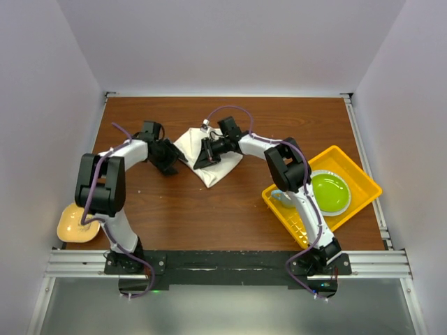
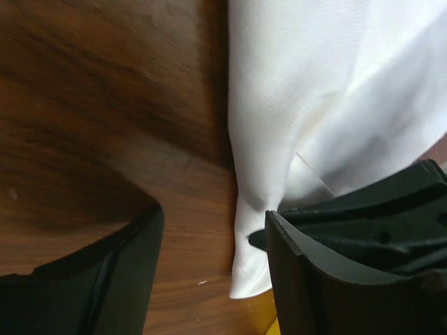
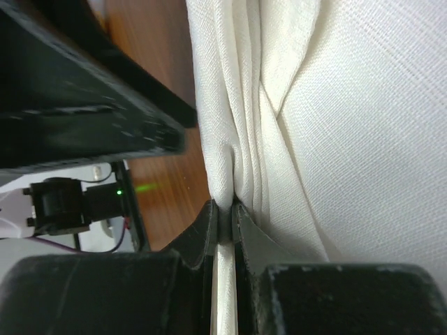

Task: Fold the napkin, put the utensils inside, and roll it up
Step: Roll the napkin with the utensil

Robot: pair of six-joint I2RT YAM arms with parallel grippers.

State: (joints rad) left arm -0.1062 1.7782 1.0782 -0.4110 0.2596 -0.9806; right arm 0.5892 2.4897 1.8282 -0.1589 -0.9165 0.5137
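- At the back middle of the brown wooden desk (image 1: 209, 216), the large, soft white cloth napkin (image 1: 213, 164) lay bunched in an uneven heap rather than a flat fold, well apart from the yellow plastic tray (image 1: 363, 183) on the right.
- The right fingers (image 3: 244, 237) were pressed together on a gathered ridge of several napkin layers. We judged that lifting or dragging from this pinch could haul all the layers at once. That would crumple the cloth further instead of laying a clean fold.
- The left fingers (image 2: 143, 244) stood spread and held nothing, one over bare wood and the other over the napkin's edge. With that side unpinned, a tug from the right arm could slide the whole cloth across the desk.
- Closing the left fingers where they stood might catch only the thin hem, or nothing. We thought so slight a hold would slip once the cloth came under tension.
- Both arms crowded over the same small patch of cloth, so a careless sweep risked knocking one against the other.
- We could not find the slim silver table knife in any view, not even beside the round green plate (image 1: 330, 192) in the tray. Rolling before it was found would leave the bundle empty.
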